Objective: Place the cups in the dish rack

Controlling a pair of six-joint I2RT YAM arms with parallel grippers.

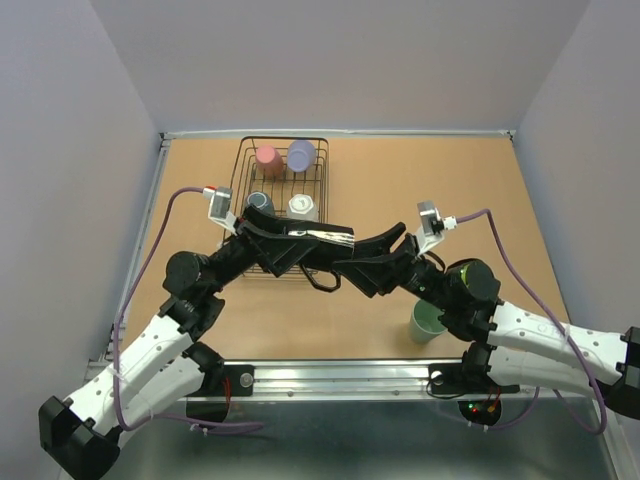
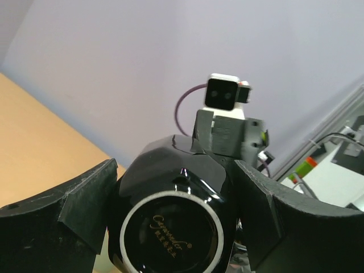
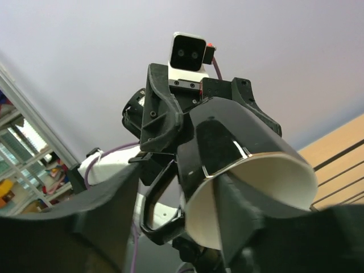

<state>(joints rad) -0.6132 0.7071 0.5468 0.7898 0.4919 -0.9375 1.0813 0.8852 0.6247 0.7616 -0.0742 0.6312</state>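
Observation:
A black mug with a cream inside (image 1: 332,243) hangs in mid-air over the near end of the black wire dish rack (image 1: 240,190), held by my left gripper alone. My left gripper (image 1: 308,243) clasps its base end; in the left wrist view (image 2: 173,187) the fingers flank the mug's glossy bottom (image 2: 170,230). My right gripper (image 1: 352,262) is letting go of the mouth end; in the right wrist view (image 3: 182,176) one finger is inside the mug (image 3: 239,142) and the other is beside its handle. A pink mug (image 1: 267,156), a lavender mug (image 1: 301,153), a white mug (image 1: 302,206) and a dark mug (image 1: 260,203) stand in the rack.
A mint green mug (image 1: 428,322) stands on the wooden table by my right arm, near the front edge. Grey walls close in the table at the back and on both sides. Rack wires (image 3: 335,165) show at the right edge of the right wrist view.

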